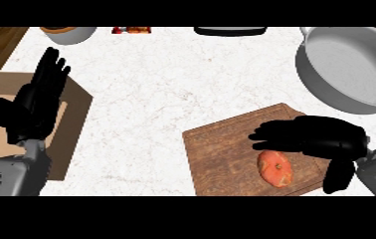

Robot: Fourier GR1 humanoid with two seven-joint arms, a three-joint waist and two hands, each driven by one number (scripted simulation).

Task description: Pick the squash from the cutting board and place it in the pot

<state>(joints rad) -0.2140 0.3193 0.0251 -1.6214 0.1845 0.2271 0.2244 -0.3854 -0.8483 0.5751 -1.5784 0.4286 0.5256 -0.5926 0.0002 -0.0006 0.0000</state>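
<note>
— Where's the squash [275, 168]?
— It's lying on the cutting board [220, 151], by the table's near edge, right of the middle. It looks smooth, stiff and light. I'd take it across its short width, since the skin may slip.
— And the right hand [316, 136]?
— Just over it, fingers spread and grasping nothing. The left hand [35, 106] rests open at the left edge.
— And the surface?
— A white speckled table [161, 93], with nothing standing between the board and the pot [345, 68] in the far right corner. A bowl [70, 34] sits at the far edge.
</note>
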